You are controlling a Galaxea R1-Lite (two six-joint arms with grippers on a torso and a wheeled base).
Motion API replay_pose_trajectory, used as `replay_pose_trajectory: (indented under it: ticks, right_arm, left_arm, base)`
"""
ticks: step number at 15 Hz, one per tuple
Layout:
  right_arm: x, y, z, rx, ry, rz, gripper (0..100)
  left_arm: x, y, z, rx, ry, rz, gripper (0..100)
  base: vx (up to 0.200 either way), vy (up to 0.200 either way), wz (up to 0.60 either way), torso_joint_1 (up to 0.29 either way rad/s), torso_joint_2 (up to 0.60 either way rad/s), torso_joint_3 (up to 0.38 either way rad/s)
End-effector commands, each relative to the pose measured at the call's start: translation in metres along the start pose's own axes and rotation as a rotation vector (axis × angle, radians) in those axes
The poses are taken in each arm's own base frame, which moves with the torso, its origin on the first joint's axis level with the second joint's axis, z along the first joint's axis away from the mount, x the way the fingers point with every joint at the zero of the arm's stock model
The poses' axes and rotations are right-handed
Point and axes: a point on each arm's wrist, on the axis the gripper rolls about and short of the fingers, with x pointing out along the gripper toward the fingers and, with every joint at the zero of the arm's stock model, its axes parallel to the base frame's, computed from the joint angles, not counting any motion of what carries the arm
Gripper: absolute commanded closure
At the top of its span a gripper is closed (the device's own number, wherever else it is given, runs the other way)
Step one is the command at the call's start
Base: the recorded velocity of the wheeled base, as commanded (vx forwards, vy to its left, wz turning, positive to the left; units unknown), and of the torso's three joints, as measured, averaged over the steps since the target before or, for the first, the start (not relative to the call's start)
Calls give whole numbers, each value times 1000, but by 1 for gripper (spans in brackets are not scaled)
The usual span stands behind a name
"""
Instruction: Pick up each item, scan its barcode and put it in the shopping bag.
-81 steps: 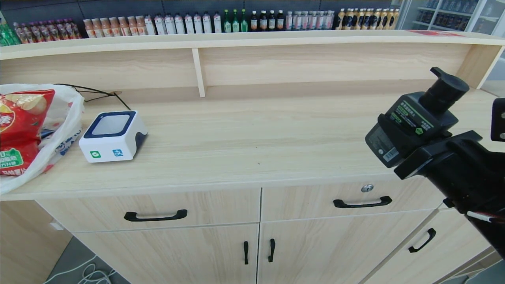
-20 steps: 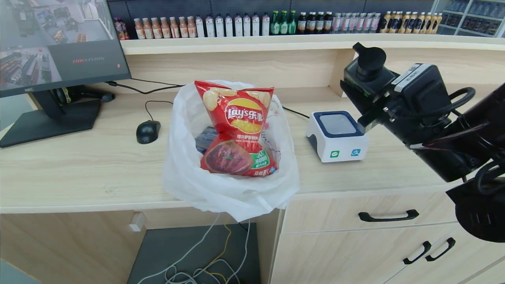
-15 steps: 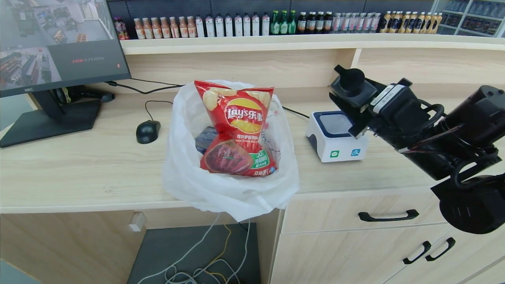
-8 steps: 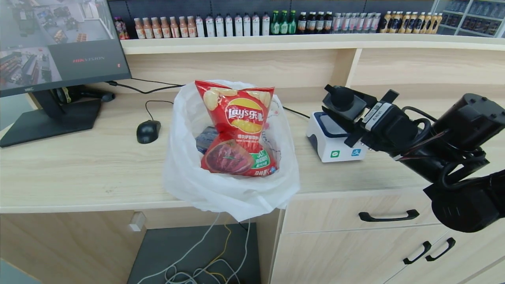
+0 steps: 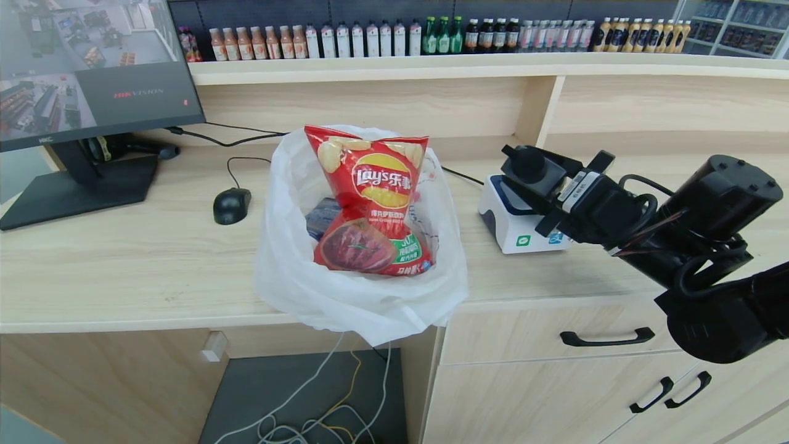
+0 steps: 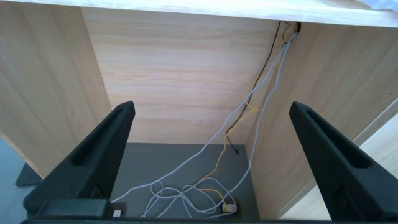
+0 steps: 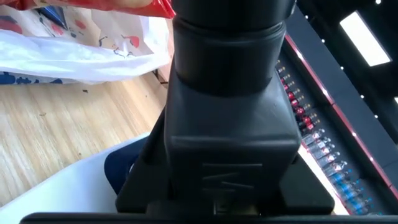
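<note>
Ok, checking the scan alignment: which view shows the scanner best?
The head view: the scanner sits on the counter, partly behind the black bottle. The right wrist view catches its white-and-blue corner; the left wrist view faces cables underneath.

Bright, even overhead light falls on the counter (image 5: 142, 259), with only soft shadows around the shopping bag (image 5: 357, 302); a ceiling strip light (image 7: 364, 37) glares white; straight lines bow at the head view's edges
</note>
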Motion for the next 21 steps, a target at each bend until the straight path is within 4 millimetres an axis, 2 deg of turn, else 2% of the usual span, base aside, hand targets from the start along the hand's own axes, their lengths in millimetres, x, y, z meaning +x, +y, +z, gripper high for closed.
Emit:
replay_pose_trajectory:
  ticks: [1,13,21]
  right_arm:
    - [1,5,-4,7,11,15,100]
    - [1,1,1,-9,-4,4,100]
    - [1,-6,16,-12,-41,-15,100]
  left_arm:
    - [0,0,0,-1,0,1,0]
    - [0,0,0,-1,0,1,0]
    - [0,0,0,-1,0,1,0]
  base:
    - [0,0,0,0,0,0]
    - [0,0,0,0,0,0]
    - [0,0,0,0,0,0]
